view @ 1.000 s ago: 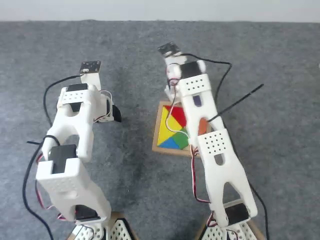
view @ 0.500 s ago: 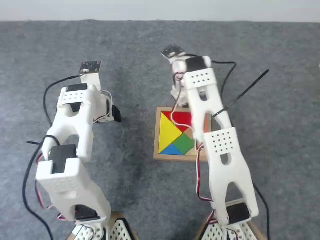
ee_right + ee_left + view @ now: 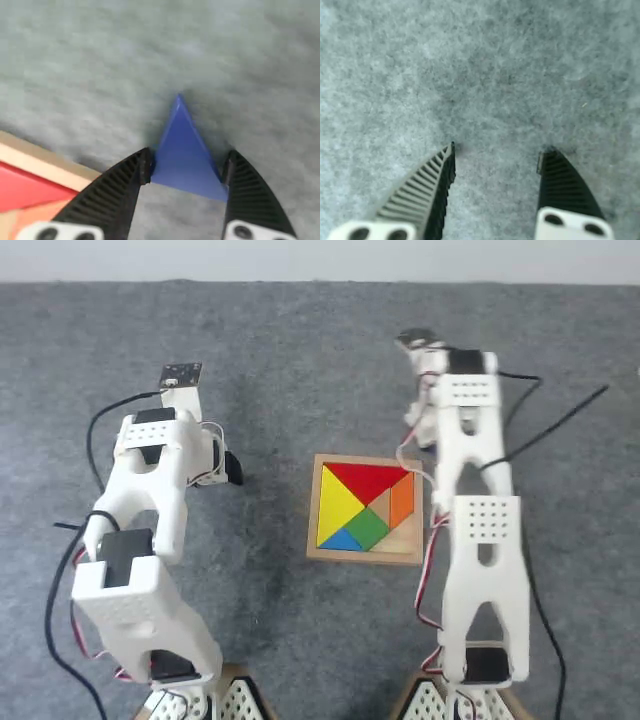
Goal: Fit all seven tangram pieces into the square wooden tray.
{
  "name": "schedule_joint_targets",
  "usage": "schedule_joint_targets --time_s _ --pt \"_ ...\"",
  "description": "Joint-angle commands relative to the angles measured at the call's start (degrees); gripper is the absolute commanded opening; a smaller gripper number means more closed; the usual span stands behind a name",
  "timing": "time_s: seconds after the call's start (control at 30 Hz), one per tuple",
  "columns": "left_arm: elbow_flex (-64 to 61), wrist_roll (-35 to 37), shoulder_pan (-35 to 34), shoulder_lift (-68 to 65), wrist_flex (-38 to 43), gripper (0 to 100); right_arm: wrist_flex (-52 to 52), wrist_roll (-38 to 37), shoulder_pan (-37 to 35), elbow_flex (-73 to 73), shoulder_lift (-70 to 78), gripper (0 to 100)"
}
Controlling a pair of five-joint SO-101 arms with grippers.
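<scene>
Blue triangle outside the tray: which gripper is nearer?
Right. The right gripper has the blue triangle between its fingers, just beyond the tray rim. The left gripper sits open over carpet, on the tray's opposite side.

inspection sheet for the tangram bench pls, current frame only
Surface: grey carpet, flat.
Job's things: square wooden tray holds red triangle, yellow triangle, small blue triangle, green square and orange piece. Whether the wood-coloured patch is a gap or a piece, cannot tell. Dark blue triangle lies outside the tray, near its rim.
Clutter: nothing seen.
Claws: left claw open over bare carpet. Right claw part open around the dark blue triangle.
Cables: left black cable; right black cable; red and white wires beside the tray.
Surroundings: pale wall beyond the carpet.
</scene>
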State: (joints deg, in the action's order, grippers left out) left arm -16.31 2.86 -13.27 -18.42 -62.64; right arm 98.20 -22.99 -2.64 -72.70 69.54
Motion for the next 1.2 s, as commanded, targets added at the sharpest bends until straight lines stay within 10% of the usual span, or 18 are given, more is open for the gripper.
schedule_joint_targets --time_s 0.0,0.67,0.87,1.17 --pt "0.22 -1.05 0.18 3.16 0.79 26 -0.04 -0.88 5.14 -3.16 -0.40 25.9" --pt "0.13 -1.05 -0.18 3.08 1.93 26 2.86 -13.45 4.62 -2.81 0.48 23.9" --pt "0.13 -1.05 -0.18 3.08 1.93 26 3.65 -12.48 4.79 -3.16 1.89 1.7" --pt "0.13 -1.05 -0.18 3.08 1.93 26 4.44 -5.10 4.79 -2.73 -4.00 3.7"
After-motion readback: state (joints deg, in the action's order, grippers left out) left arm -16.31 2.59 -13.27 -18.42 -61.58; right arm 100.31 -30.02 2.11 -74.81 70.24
